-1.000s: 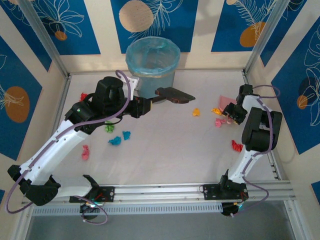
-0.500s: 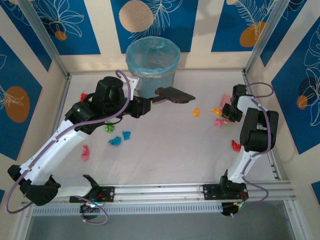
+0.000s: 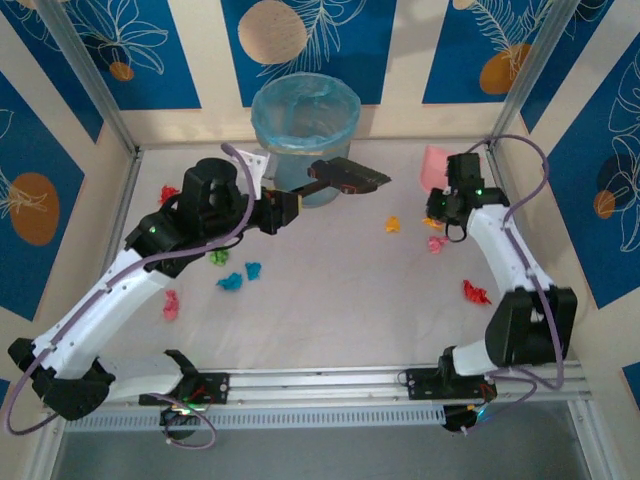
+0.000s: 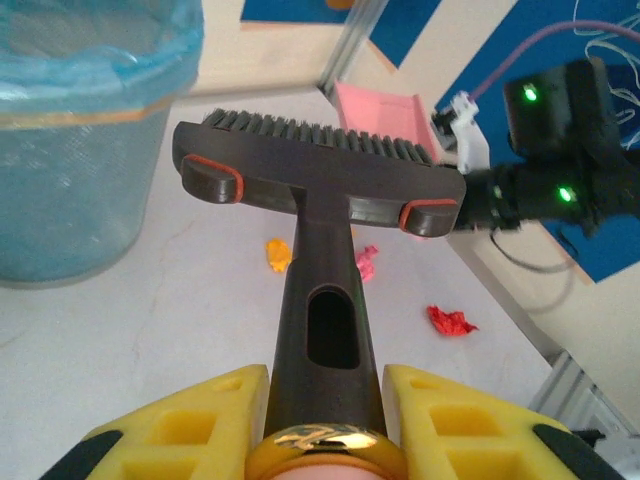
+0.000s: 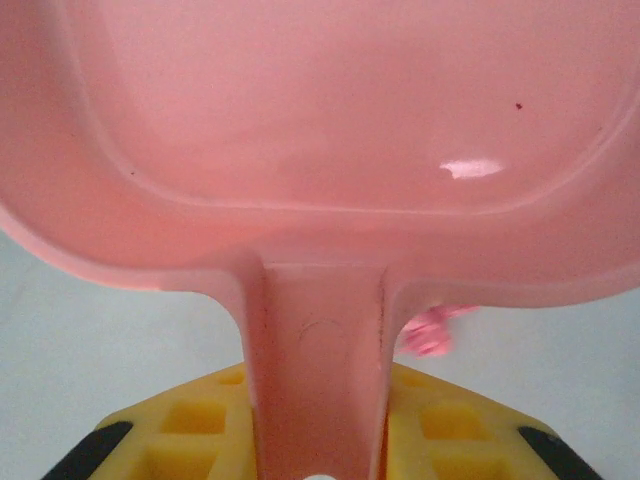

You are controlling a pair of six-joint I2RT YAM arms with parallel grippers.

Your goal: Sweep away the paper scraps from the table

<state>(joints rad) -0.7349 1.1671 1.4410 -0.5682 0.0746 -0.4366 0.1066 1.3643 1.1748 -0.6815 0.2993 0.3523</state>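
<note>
Left gripper (image 4: 325,425): jaws were clamped on the handle of the dark brush (image 4: 318,175). The brush head was held off the table (image 3: 340,300), just in front of the bin (image 3: 305,125), toward its right side.

Right gripper (image 5: 315,445): jaws were closed on the handle of the pink dustpan (image 5: 320,120). The pan sat to the right of the bin, well apart from it. Whether its lip touched the table could not be told.

Paper scraps (image 3: 230,282): all seen lay loose on the table, in front of the bin.
- Left of the bin: red scrap (image 3: 167,193) nearest the side wall.
- Front-left of the bin: green scrap (image 3: 218,257), then two cyan bits side by side, then a pink scrap (image 3: 171,304) farthest out.
- Front-right of the bin: orange scrap (image 3: 393,225), apart from the brush head.
- Farther right of the bin: a yellow-orange bit and a pink bit (image 3: 437,243) close together, just beside the right gripper.
- Farthest from the bin, front-right: a second red scrap (image 3: 475,292).

The bin stood upright at the back, blue liner folded over its rim.
</note>
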